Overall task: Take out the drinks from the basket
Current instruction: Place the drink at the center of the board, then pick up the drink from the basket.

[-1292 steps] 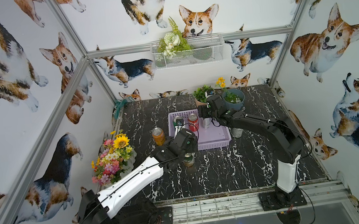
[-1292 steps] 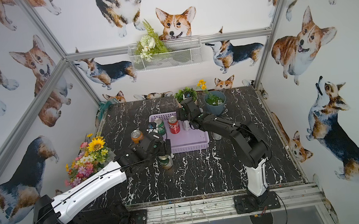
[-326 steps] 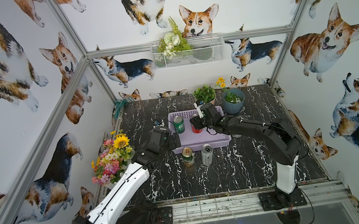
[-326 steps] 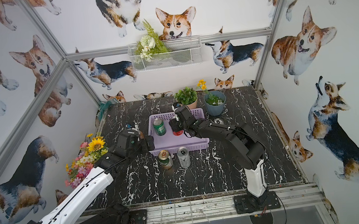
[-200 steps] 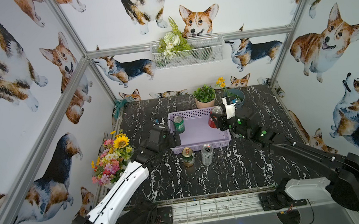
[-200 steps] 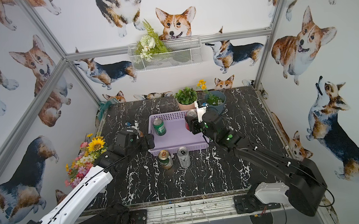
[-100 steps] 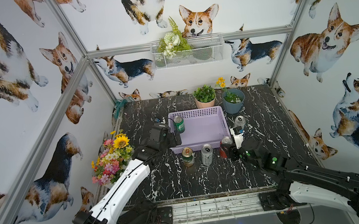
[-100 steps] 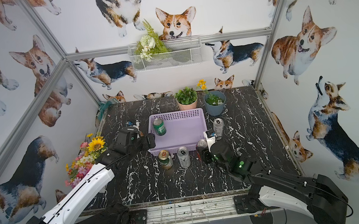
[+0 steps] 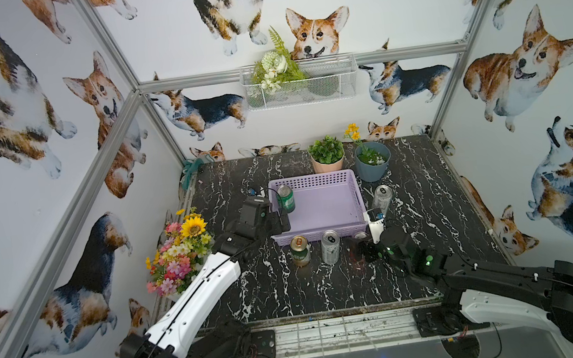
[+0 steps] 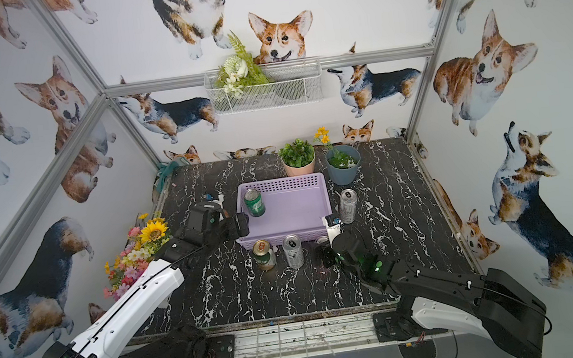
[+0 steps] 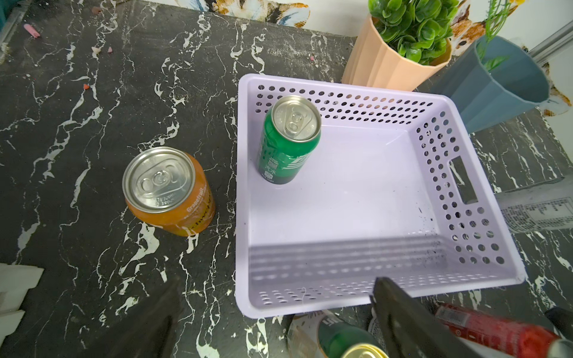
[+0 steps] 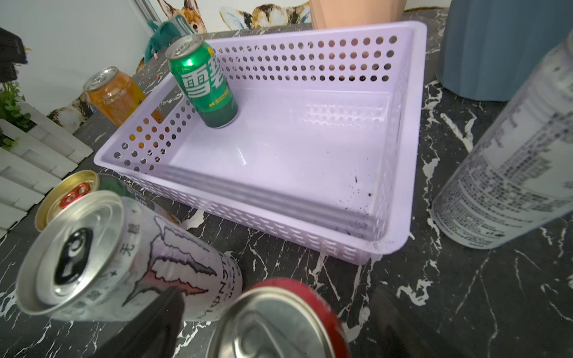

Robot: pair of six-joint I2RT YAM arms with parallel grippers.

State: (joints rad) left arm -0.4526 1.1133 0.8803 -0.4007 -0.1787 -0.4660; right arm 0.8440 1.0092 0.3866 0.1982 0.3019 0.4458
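Note:
The lavender basket (image 9: 322, 216) (image 11: 356, 201) holds one upright green can (image 9: 285, 198) (image 12: 204, 83). On the table in front of it stand a green-and-gold can (image 9: 300, 251), a silver can (image 9: 330, 246) (image 12: 124, 257) and a red can (image 12: 279, 322). My right gripper (image 9: 359, 248) (image 12: 279, 319) is open, with the red can standing between its fingers and a gap on each side. A second silver can (image 9: 382, 200) stands right of the basket. Left of it is an orange can (image 11: 169, 189). My left gripper (image 9: 279, 223) (image 11: 273, 310) hangs open and empty over the basket's near left corner.
A flower bouquet (image 9: 175, 251) in a white picket box stands at the table's left edge. A peach plant pot (image 9: 326, 157) and a blue pot (image 9: 373, 162) stand right behind the basket. A white wire basket (image 9: 298, 83) with flowers hangs on the back wall.
My right arm carried the red can out of the basket, down to the table in front of its right corner, and the jaws have opened off it. The left arm has moved a short way left.

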